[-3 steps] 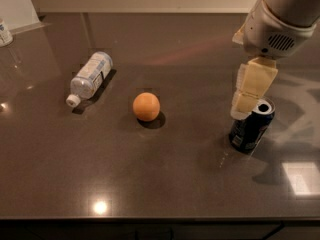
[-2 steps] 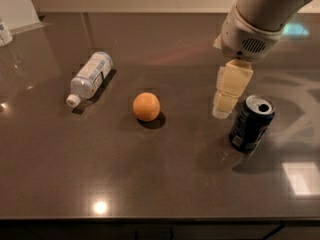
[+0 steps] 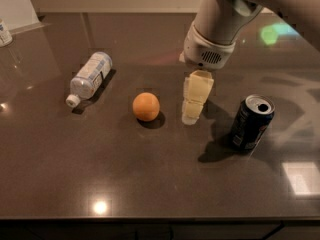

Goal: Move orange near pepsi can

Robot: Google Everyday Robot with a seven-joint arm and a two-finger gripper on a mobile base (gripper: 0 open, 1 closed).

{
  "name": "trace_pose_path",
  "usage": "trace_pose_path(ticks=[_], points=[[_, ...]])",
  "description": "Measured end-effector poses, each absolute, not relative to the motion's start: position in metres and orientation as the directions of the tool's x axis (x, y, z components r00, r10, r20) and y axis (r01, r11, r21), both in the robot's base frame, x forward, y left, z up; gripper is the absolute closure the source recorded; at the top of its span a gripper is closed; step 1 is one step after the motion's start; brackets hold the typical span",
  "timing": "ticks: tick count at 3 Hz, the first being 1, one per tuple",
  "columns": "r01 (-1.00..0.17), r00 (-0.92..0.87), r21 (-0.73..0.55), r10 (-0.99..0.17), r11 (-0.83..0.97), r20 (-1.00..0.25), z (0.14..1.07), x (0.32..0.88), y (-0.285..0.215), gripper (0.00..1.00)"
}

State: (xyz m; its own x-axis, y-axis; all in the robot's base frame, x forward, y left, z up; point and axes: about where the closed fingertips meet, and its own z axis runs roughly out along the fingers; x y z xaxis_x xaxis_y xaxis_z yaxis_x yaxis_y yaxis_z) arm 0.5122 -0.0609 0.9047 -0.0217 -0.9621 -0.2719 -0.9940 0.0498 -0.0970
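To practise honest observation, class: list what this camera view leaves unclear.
Camera view:
Cream gripper, between the small round orange and the dark blue aluminium pepsi can: its arm cut off by the top edge.
White-labelled container: cut off by the left edge.
Clear plastic bottle lying on its side: label print too small.

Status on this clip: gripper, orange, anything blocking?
Gripper low between orange and pepsi can, touching neither. Orange on table, apart from can. Water bottle beyond orange, not in path.
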Motion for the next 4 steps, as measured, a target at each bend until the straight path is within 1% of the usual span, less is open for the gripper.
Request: trace_pose_path(ticks=[2, 4], points=[[-0.994, 0.091, -0.080, -0.951, -0.070, -0.296, 0.873, 0.513, -0.011, 0.00], [-0.990, 0.139, -0.054, -0.943, -0.128, -0.302, 0.849, 0.514, 0.018, 0.00]])
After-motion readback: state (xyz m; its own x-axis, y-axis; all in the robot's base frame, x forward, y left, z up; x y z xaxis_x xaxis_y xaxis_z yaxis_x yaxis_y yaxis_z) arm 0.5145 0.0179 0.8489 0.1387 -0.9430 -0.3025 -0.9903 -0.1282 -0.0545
